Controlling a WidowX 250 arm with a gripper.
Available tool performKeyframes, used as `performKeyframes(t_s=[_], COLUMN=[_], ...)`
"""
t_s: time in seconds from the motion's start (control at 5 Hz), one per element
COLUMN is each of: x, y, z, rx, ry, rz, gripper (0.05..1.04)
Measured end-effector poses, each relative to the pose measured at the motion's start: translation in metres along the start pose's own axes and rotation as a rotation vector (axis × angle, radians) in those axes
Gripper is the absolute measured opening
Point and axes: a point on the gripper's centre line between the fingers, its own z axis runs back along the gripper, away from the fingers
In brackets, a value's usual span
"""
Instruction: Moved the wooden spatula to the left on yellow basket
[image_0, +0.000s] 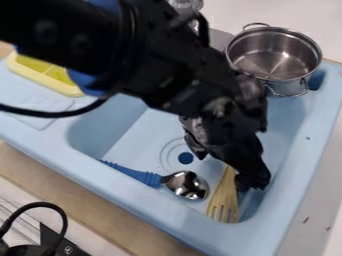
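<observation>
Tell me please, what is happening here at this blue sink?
A robot arm has its gripper low in the blue sink, at the wooden spatula; whether it grips it, I cannot tell. The spatula is in the basin, beside a blue-handled spoon, and not yet on the yellow basket at the upper left. A metal pot sits at the sink's corner.
</observation>
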Motion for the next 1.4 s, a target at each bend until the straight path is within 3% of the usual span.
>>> performKeyframes(t_s=[0.2, 0.6, 0.8, 1.2, 1.4], x=[-0.001, -0.010, -0.010, -0.007, -0.005], y=[0.010, 0.025, 0.025, 0.022, 0.028], z=[-0.003, -0.001, -0.003, -0.007, -0.007], rx=[-0.013, -0.073, -0.077, -0.089, -0.102], ry=[0.067, 0.085, 0.095, 0.102, 0.069], rz=[0.005, 0.067, 0.097, 0.236, 0.328], gripper=[0.987, 0.993, 0.952, 0.419, 0.237])
